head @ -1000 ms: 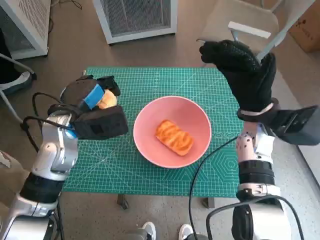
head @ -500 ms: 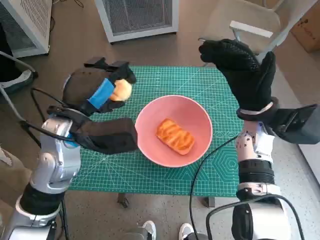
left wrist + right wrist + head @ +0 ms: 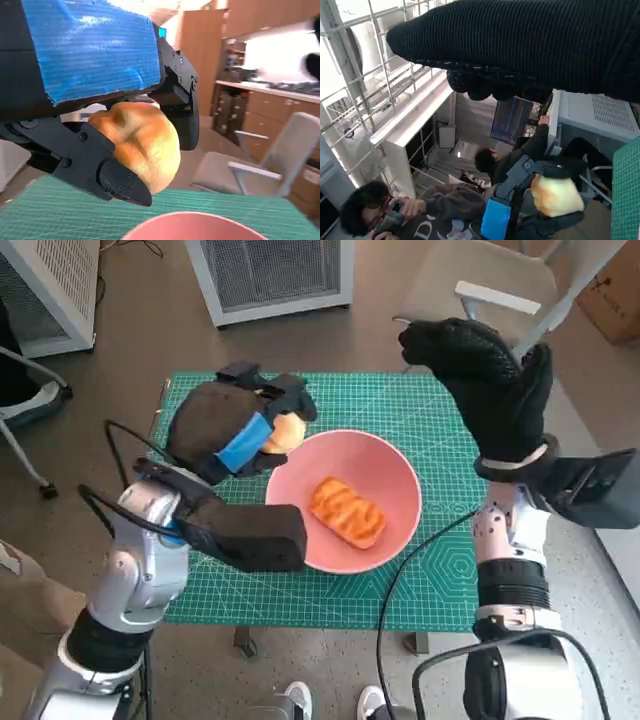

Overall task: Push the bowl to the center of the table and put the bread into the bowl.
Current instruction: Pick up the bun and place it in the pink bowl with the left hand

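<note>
Green cutting mat (image 3: 420, 580): your left hand (image 3: 235, 425) grips a bread roll (image 3: 285, 430) above pink bowl (image 3: 400, 490) w/ pastry (image 3: 347, 512); right hand (image 3: 490, 380) raised, open, empty.

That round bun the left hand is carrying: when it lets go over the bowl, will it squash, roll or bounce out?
The bun looks soft and light, and keeps its dome between the left hand's fingers, so it probably won't squash. Being rounded, it may roll, but the pink bowl's deep walls and the pastry inside should stop it.
</note>
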You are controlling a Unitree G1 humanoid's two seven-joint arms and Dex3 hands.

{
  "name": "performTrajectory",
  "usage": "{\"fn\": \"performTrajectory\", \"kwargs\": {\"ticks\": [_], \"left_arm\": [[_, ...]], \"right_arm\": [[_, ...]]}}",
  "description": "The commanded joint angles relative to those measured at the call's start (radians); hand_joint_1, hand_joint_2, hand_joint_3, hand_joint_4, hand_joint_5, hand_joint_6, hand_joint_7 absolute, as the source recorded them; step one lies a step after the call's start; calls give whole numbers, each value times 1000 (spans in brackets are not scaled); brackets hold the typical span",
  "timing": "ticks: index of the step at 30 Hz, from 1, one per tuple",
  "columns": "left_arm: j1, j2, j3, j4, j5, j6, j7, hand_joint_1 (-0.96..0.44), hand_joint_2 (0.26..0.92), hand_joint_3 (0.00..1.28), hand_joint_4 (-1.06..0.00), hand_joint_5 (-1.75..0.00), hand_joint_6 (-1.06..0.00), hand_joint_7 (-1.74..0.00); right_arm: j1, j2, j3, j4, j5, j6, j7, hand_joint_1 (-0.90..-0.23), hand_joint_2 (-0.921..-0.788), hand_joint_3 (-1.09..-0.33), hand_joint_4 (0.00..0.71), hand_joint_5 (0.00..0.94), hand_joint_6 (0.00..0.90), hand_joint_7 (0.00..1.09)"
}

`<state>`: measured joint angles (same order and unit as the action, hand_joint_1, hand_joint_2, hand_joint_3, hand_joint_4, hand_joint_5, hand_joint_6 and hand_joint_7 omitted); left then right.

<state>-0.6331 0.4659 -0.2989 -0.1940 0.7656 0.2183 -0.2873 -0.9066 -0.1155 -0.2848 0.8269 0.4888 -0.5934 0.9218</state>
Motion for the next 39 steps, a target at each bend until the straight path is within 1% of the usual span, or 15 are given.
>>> {"fn": "performTrajectory", "kwargs": {"ticks": [1, 5, 12, 13, 15, 17, 24, 30, 34, 39], "left_arm": [[-40, -40, -36, 34, 3, -66, 26, 1, 916, 55, -770, -1082, -591, -1202], [-44, -53, -41, 62, 9, -100, 39, 1, 910, 54, -790, -1084, -602, -1168], [-44, -62, -32, 73, 16, -119, 40, 1, 906, 52, -803, -1081, -612, -1147], [-47, -68, -45, 94, 22, -132, 49, 1, 906, 52, -803, -1081, -612, -1147], [-49, -78, -64, 124, 30, -151, 61, 1, 895, 56, -808, -1121, -656, -1057], [-47, -88, -78, 135, 36, -159, 60, 2, 891, 57, -810, -1136, -671, -1023], [-49, -102, -97, 156, 49, -163, 51, 3, 883, 58, -823, -1139, -697, -975], [-59, -117, -114, 177, 65, -148, 24, 3, 891, 54, -818, -1130, -672, -1014], [-71, -129, -137, 200, 87, -110, -36, 2, 908, 46, -806, -1128, -628, -1071], [-76, -139, -146, 212, 96, -89, -58, 2, 916, 42, -800, -1121, -607, -1104]], "right_arm": [[29, -7, -4, -4, 5, 9, 14, -633, -921, -677, 238, 1, 8, 616], [32, -7, -5, -6, 5, 8, 15, -634, -921, -675, 239, 1, 9, 615], [32, -7, -7, -8, 4, 9, 16, -635, -921, -673, 239, 1, 11, 611], [33, -7, -9, -7, 5, 9, 15, -635, -921, -673, 239, 1, 11, 611], [34, -7, -10, -7, 5, 10, 12, -634, -921, -670, 239, 1, 11, 610], [36, -5, -11, -8, 5, 9, 10, -635, -921, -668, 239, 1, 12, 609], [37, -3, -11, -10, 4, 9, 6, -635, -921, -663, 238, 1, 12, 606], [41, 0, -9, -17, 2, 9, 0, -633, -921, -662, 239, 2, 15, 604], [42, -3, -10, -16, -1, 7, -3, -632, -921, -661, 239, 2, 16, 602], [43, -6, -11, -16, -1, 9, -4, -632, -921, -661, 240, 2, 17, 600]]}}
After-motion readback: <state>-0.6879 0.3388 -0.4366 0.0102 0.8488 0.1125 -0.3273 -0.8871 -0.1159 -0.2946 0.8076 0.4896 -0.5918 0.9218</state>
